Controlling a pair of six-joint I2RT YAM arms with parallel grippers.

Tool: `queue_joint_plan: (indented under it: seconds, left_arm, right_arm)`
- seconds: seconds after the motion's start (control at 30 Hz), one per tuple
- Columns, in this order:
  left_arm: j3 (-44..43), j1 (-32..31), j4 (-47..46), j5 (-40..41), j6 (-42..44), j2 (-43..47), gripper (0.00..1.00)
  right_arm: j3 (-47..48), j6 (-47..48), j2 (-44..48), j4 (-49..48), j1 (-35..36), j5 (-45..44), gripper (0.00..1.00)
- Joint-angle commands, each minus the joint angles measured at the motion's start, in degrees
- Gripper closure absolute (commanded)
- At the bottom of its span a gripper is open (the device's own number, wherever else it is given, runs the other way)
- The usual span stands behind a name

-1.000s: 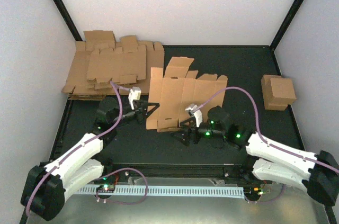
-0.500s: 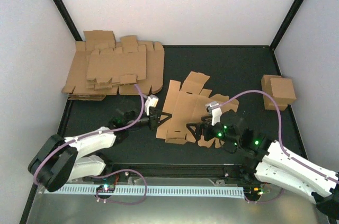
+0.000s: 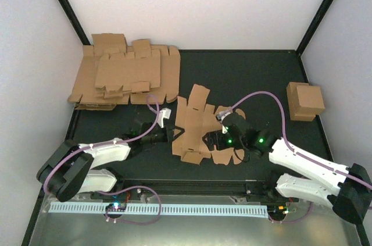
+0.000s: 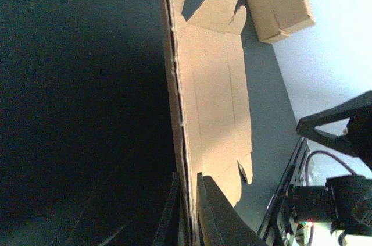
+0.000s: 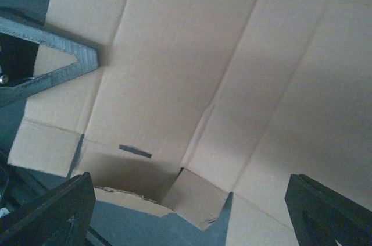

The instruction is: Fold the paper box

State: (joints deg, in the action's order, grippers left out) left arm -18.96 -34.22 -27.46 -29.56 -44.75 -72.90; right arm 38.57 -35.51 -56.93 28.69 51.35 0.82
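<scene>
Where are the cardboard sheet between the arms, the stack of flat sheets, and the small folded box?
cardboard sheet [image 3: 196, 123]: overhead view, its middle panel.
stack of flat sheets [image 3: 125, 74]: overhead view, top sheet's centre.
small folded box [image 3: 306, 100]: overhead view, its top face.

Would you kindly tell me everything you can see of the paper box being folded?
The paper box is a plain brown cardboard blank, not yet folded up: creased panels with notched flaps and tabs, and one slot. It lies at the middle of the table, near the arms. The shut left pincer pinches its left edge. The open right pincer hovers over its right part, contact unclear.
</scene>
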Motion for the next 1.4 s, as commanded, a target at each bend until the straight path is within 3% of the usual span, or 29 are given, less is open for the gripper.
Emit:
queue_joint_plan:
  seconds: [0.0, 0.13, 0.17, 0.33, 0.43, 0.53, 0.7, 0.77, 0.93, 1.03, 1.37]
  left_arm:
    - [0.2, -0.3, 5.3, 3.8, -2.8, -0.1, 0.82]
    - [-1.4, -0.3, 14.0, 8.6, -1.8, 1.1, 0.41]
    - [-1.7, -0.3, 16.5, 11.2, -1.5, 2.6, 0.35]
    - [-6.2, -0.2, 35.9, 30.4, 2.6, 13.6, 0.17]
    - [-6.1, -0.1, 37.4, 33.0, 7.4, 18.8, 0.15]
    - [-6.2, -0.1, 34.2, 27.4, 11.5, 19.4, 0.19]
    - [-12.3, -0.1, 34.1, 12.8, 14.6, 12.0, 0.40]
    - [-14.5, -0.1, 33.5, 8.1, 14.8, 7.3, 0.47]
    - [-16.9, -0.2, 29.1, -0.5, 15.6, -4.5, 0.74]
    - [-17.0, -0.2, 27.4, -0.2, 15.1, -8.3, 0.85]
    - [-17.8, -0.2, 32.6, 12.5, 14.7, -12.2, 0.82]
  right_arm:
    - [-2.2, -1.6, -2.3, -2.0, -2.6, 3.6, 0.07]
    - [-3.1, -1.5, -4.9, -2.3, -4.2, 3.8, 0.08]
    - [-3.1, -1.4, -5.2, -2.0, -4.6, 3.6, 0.08]
    - [-3.7, -0.4, -3.5, -0.9, -6.0, 1.8, 0.08]
    - [-4.8, 1.0, -1.7, -2.3, -6.4, 3.2, 0.07]
    - [-4.9, 2.6, -2.4, -4.5, -6.5, 7.9, 0.14]
    - [-3.7, 3.8, -6.6, -9.2, -6.5, 16.3, 0.30]
    - [-3.5, 3.6, -9.3, -12.6, -6.4, 21.3, 0.40]
    - [-1.6, 3.3, -18.1, -17.0, -5.5, 25.3, 0.95]
    - [-0.7, 3.4, -21.4, -17.8, -5.0, 24.6, 0.98]
    - [1.3, 3.7, -28.2, -17.8, -4.9, 19.2, 0.98]
